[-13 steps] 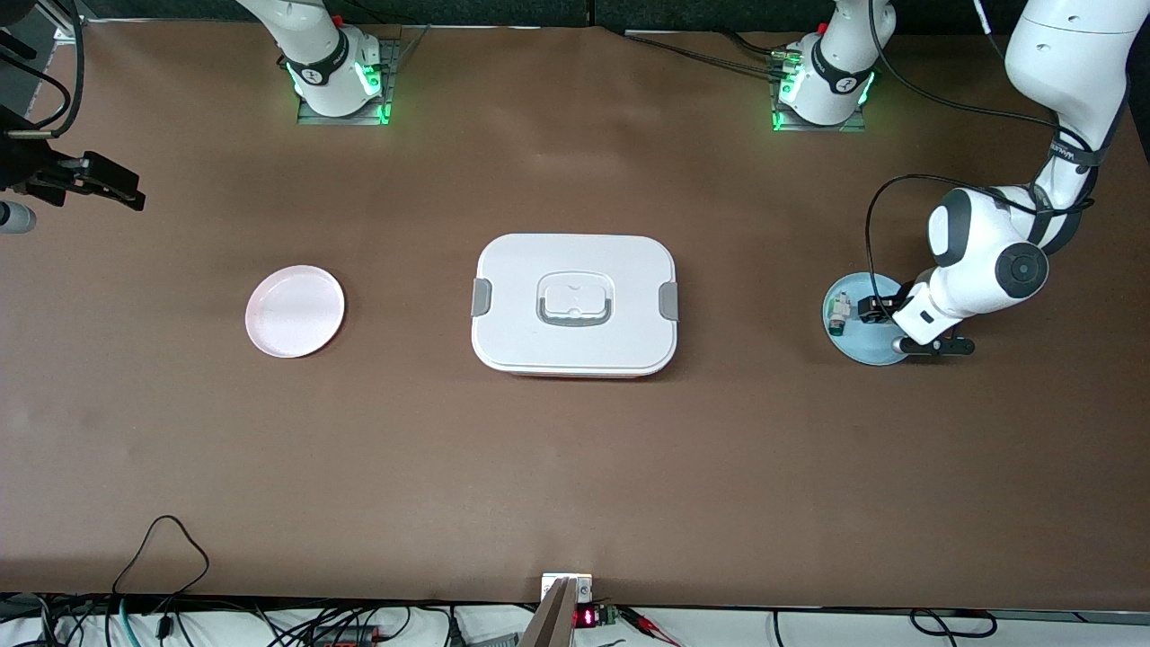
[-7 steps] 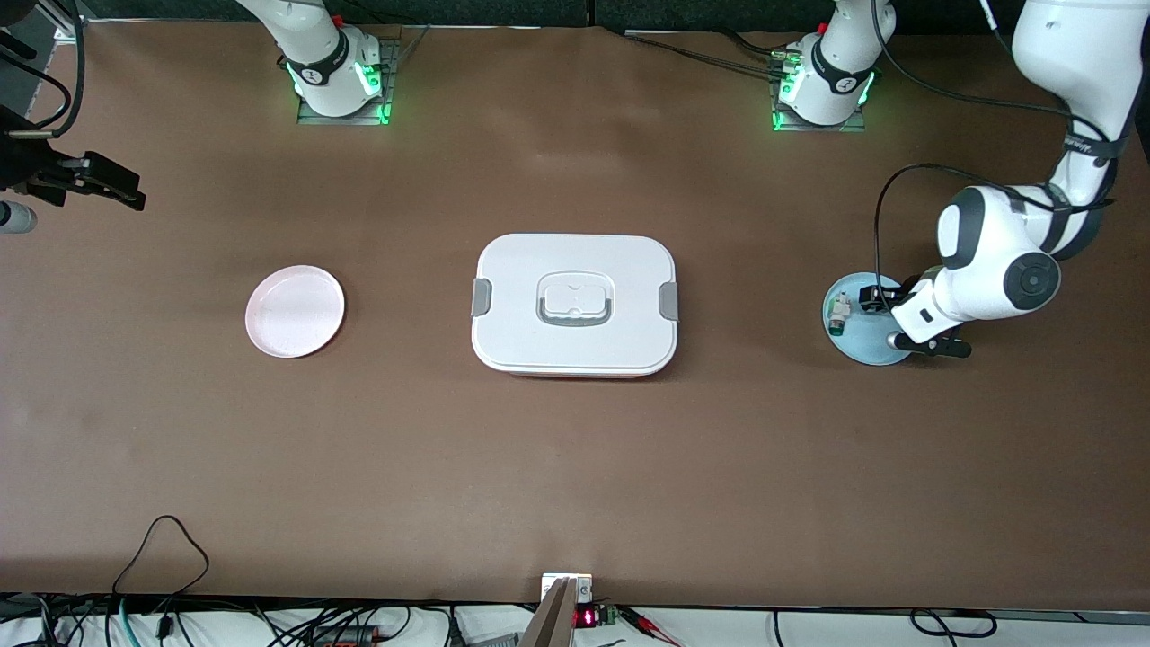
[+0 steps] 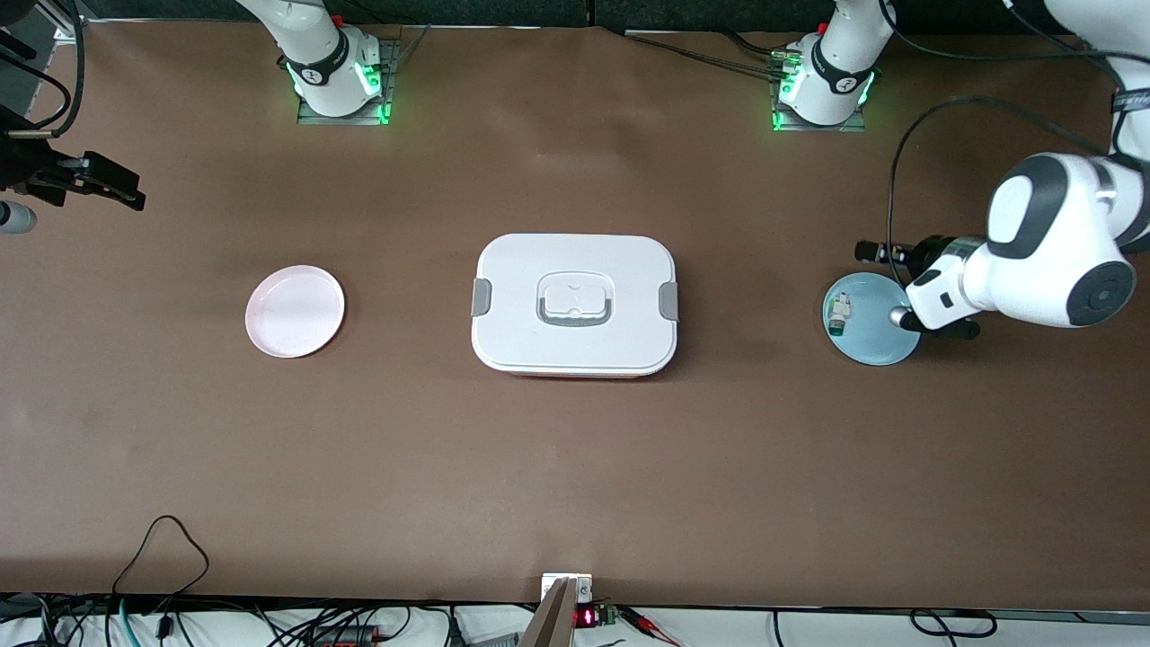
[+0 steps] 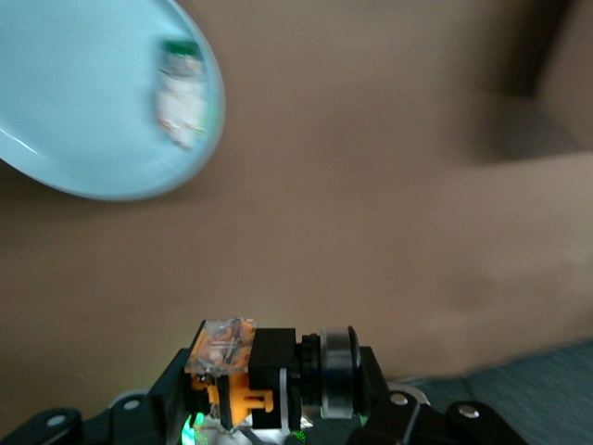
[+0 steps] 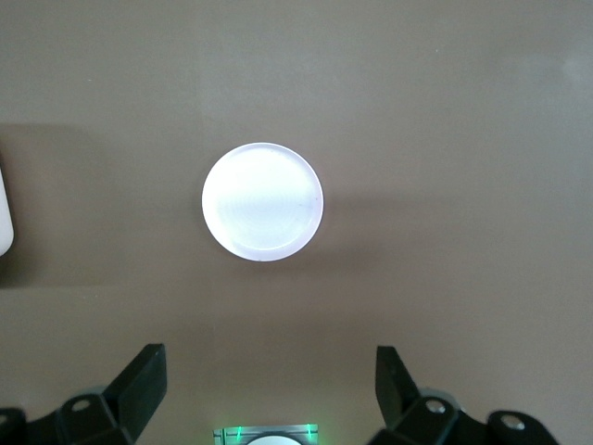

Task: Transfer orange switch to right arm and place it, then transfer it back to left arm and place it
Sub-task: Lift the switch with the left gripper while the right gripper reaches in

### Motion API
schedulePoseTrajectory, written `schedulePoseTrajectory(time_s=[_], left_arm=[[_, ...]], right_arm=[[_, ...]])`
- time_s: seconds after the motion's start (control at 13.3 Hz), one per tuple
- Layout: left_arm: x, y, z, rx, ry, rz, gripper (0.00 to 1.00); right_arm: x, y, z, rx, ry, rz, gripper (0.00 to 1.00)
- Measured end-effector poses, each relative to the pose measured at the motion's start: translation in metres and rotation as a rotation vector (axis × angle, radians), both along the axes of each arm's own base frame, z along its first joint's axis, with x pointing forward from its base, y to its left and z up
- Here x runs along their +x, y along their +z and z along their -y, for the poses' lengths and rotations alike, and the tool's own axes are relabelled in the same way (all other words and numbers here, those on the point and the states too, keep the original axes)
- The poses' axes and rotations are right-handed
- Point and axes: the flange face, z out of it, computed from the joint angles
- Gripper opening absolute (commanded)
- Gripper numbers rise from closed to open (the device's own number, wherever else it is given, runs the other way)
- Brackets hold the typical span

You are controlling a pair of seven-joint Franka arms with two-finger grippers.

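The orange switch [image 4: 264, 369], black-bodied with an orange part, lies sideways between the fingers of my left gripper [image 4: 273, 394], which is shut on it. In the front view my left gripper [image 3: 885, 251] hangs over the table beside the light-blue plate [image 3: 876, 346]. The white box [image 3: 575, 304] stands mid-table with its lid on. My right gripper [image 5: 273, 375] waits open and empty high over the pink plate [image 5: 263, 200]. It shows dark at the front view's edge [image 3: 94, 182].
A small white switch with a green end [image 3: 838, 314] lies on the light-blue plate [image 4: 74, 111]. The pink plate [image 3: 295, 311] sits toward the right arm's end of the table. Cables trail along the table edge nearest the front camera.
My left arm has risen and swung off the light-blue plate with the orange switch in its grip. The right arm has not moved.
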Motion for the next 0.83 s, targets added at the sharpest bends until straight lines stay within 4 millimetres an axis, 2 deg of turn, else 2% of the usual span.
schedulePoseTrajectory(time_s=[0.3, 0.53, 0.68, 0.83], left_arm=[[-0.01, 0.095, 0.063, -0.089, 0.19, -0.2, 0.13], [-0.023, 0.17, 0.132, -0.096, 0.311, -0.311, 0.12], [-0.039, 0.207, 0.186, -0.135, 0.35, -0.399, 0.11], [-0.042, 0.232, 0.223, -0.212, 0.432, -0.453, 0.11]], right_arm=[[0.0, 0.001, 0.002, 0.0, -0.003, 0.001, 1.0], [-0.005, 0.012, 0.012, 0.018, 0.039, -0.02, 1.0], [-0.013, 0.025, 0.012, 0.103, 0.049, -0.037, 1.0], [-0.02, 0.039, -0.002, 0.22, 0.061, -0.031, 1.0]])
